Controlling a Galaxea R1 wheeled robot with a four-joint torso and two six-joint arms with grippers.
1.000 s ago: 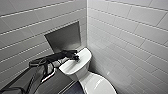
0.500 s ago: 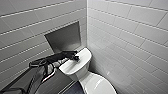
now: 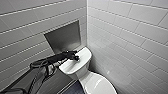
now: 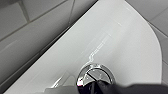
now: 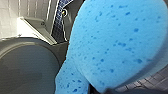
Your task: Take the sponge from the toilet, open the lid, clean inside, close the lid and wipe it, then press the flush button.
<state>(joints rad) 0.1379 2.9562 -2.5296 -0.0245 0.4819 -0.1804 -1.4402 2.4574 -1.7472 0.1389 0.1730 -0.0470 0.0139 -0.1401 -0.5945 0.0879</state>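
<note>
The white toilet (image 3: 86,75) stands in the tiled corner with its lid (image 3: 100,84) down. My left arm reaches in from the left, and my left gripper (image 3: 75,58) is shut, its tip resting on the middle of the tank top. In the left wrist view the round shiny flush button (image 4: 96,75) lies right under the dark tip of the left gripper (image 4: 106,88). The bright blue sponge (image 5: 117,47) looms very close in the right wrist view, held up off the floor with my right gripper shut on it.
A grey recessed niche (image 3: 63,37) sits in the tiled wall behind the tank. Tiled walls close in at the left and right of the toilet. A dark blue tiled floor (image 5: 60,22) and a grey rounded shape (image 5: 25,65) show behind the sponge.
</note>
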